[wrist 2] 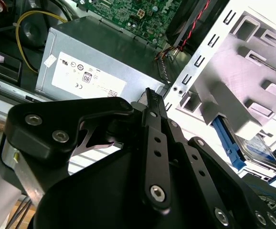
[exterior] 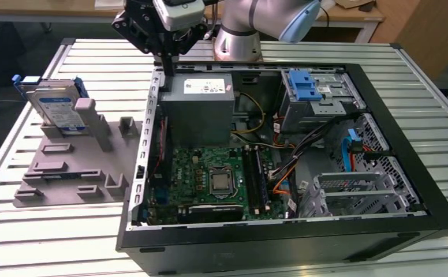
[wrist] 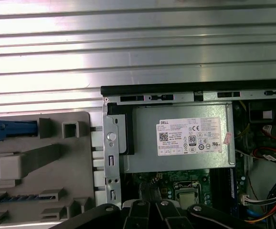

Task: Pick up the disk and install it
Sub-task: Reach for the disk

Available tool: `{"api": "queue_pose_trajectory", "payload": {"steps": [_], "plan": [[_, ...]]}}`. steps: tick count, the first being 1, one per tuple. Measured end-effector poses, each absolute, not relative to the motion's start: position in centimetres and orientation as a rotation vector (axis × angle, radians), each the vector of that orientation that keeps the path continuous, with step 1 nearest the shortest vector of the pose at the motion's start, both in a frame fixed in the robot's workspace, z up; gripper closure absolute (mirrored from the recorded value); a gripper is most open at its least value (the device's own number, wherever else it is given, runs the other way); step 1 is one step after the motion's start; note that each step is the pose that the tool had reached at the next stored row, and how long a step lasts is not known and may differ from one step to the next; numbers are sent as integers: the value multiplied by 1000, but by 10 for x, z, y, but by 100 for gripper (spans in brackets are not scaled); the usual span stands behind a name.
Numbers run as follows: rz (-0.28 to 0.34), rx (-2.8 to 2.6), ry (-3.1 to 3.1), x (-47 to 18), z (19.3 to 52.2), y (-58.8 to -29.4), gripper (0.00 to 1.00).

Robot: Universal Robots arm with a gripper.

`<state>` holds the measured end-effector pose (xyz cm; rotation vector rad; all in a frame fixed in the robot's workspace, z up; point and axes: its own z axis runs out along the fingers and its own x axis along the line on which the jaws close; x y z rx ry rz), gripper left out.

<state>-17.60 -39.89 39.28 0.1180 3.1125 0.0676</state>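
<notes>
**Desk:** Where is the disk from where you sit?

**Operator:** I see the disk (exterior: 57, 107) standing on edge in a slot of the grey holder (exterior: 70, 173), label facing out, with its blue carrier frame around it. The holder lies on the table (exterior: 39, 242) along the edge at the exterior view's left. The disk is at the holder's end nearest the far corner of that edge.

**Desk:** And the gripper?

**Operator:** My gripper (exterior: 165, 68) is well apart from the disk, over the open computer case (exterior: 286, 245). The case takes up the middle of the table and reaches toward the edge at the exterior view's right. The tips point down at the case wall on the holder's side, near the case's far corner. They are just beside the grey power supply box (exterior: 201, 109) with the white sticker. I cannot tell whether they touch the wall.

**Desk:** How do the jaws stand?

**Operator:** Drawn together, narrow, with nothing between them; I read that in both wrist views.

**Desk:** What else is inside the case?

**Operator:** The silver cage with the blue latch (exterior: 316, 95) sits at the case's far side, toward the exterior view's right. The motherboard (exterior: 208, 179) lies bare on the near side of the power supply box. The disk is not yet picked up
</notes>
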Motion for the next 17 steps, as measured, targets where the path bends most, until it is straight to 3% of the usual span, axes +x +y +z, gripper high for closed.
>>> {"api": "queue_pose_trajectory", "payload": {"steps": [17], "plan": [[68,118,3113,-193,393,-399,89]]}}
